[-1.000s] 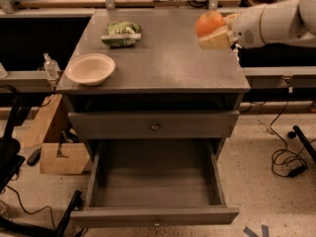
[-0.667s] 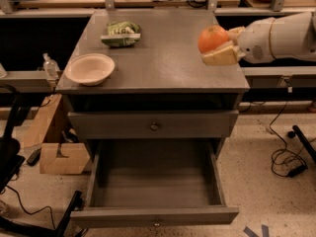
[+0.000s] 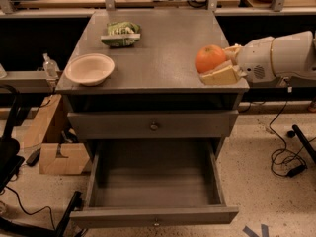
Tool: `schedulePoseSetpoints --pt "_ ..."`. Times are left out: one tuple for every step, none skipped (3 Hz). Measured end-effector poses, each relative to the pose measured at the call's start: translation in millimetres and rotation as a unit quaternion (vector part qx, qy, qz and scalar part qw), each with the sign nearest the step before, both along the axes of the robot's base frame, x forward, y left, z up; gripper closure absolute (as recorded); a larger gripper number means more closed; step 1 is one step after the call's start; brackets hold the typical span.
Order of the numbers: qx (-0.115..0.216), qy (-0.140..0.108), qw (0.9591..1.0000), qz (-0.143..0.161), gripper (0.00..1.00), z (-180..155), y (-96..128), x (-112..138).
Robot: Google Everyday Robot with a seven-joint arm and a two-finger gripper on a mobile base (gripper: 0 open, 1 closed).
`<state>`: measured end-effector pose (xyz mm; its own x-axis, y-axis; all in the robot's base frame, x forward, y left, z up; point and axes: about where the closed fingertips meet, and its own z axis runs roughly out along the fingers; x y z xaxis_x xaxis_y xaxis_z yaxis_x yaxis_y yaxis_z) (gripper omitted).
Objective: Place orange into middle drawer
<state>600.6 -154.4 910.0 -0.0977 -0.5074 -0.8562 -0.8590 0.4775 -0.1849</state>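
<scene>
The orange (image 3: 208, 58) is round and reddish-orange. It is held between the beige fingers (image 3: 220, 75) of my gripper (image 3: 217, 63), which is shut on it above the right front corner of the cabinet top (image 3: 163, 48). My white arm (image 3: 284, 56) reaches in from the right. The middle drawer (image 3: 154, 181) is pulled open below and shows a bare grey inside, with its small knob on the front panel (image 3: 156, 216). The upper knobbed drawer front (image 3: 154, 125) is closed.
A beige bowl (image 3: 89, 68) sits at the left front of the top. A green snack bag (image 3: 120, 34) lies at the back left. A cardboard box (image 3: 58, 157) and cables lie on the floor to the left, and more cables (image 3: 286, 159) to the right.
My gripper has carried the orange from the back right of the top towards the front right corner and lower. The drawer, bowl and bag have not moved.
</scene>
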Motion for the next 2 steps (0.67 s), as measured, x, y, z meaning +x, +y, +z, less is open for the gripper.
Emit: schedulePoseSetpoints --pt "0.001 0.0 1.0 0.008 1.0 -20.6 5.7 -9.2" --pt "0.006 -0.009 0.9993 0.037 1.0 -65.1 21.4 -40.7"
